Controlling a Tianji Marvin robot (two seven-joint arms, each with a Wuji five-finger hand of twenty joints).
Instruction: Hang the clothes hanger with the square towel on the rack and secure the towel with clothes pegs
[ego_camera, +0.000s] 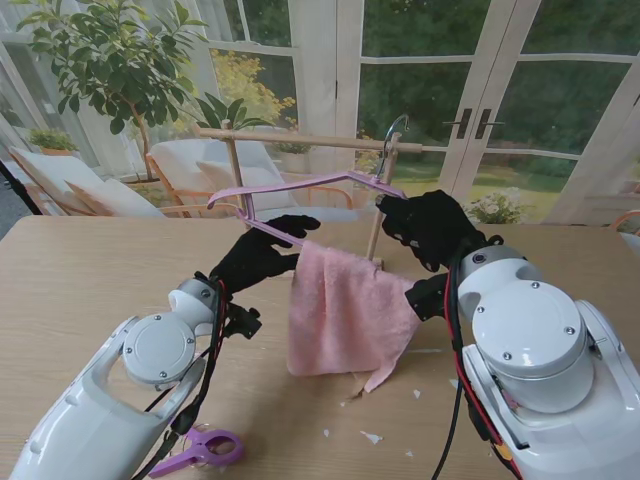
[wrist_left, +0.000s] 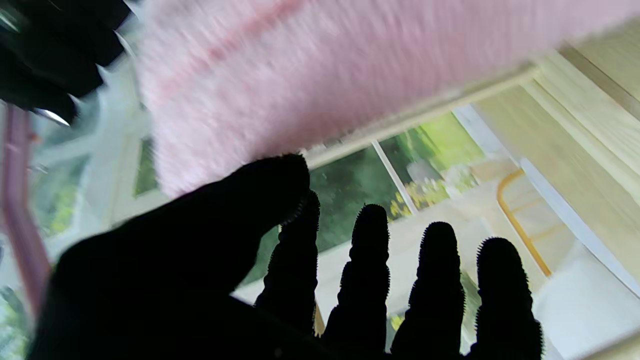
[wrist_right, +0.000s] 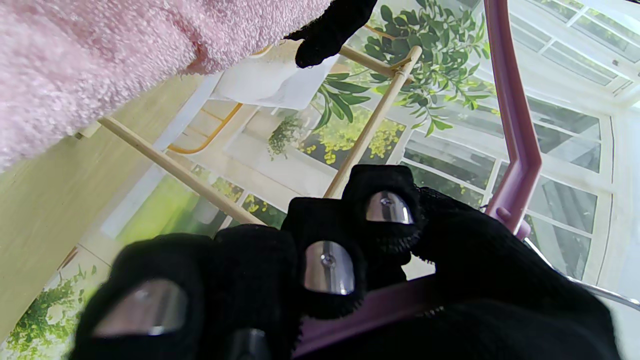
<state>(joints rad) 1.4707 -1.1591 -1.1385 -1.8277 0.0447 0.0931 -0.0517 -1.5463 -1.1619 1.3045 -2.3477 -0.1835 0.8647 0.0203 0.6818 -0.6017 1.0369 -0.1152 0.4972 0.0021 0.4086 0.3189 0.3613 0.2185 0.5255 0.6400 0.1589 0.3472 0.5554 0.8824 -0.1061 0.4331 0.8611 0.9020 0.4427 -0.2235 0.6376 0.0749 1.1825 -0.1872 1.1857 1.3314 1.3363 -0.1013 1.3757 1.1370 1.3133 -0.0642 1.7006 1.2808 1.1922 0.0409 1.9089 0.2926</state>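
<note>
Nearest me on the table (ego_camera: 60, 290) lies a purple peg (ego_camera: 205, 450), untouched beside the left forearm, with a few scraps of paper (ego_camera: 372, 436) scattered to its right. Farther out, both black-gloved hands are up at the pink hanger (ego_camera: 300, 192). My right hand (ego_camera: 428, 225) is curled tight round the hanger's frame near the metal hook (ego_camera: 393, 133) — the right wrist view shows its fingers (wrist_right: 327, 260) wrapped over the pink bar. My left hand (ego_camera: 258, 252) sits at the hanger's lower bar beside the towel (ego_camera: 345, 310); in the left wrist view its fingers (wrist_left: 370, 260) stand straight and apart, so it looks spread and still moving rather than pinching, though I cannot tell whether the thumb touches the bar.

The towel drapes over the lower bar and hangs toward the table, somewhat bunched to one side. The wooden rack (ego_camera: 300, 142) stands behind, its crossbar running left to right; the hook is up against that bar, but whether it has caught over it I cannot tell.

So the hanging step is in hand — pegging has not begun. Next, I judge, the hook must be settled squarely on the crossbar before the right hand lets go, keeping the hanger level so the towel does not slide off. Then one hand must fetch the peg.
</note>
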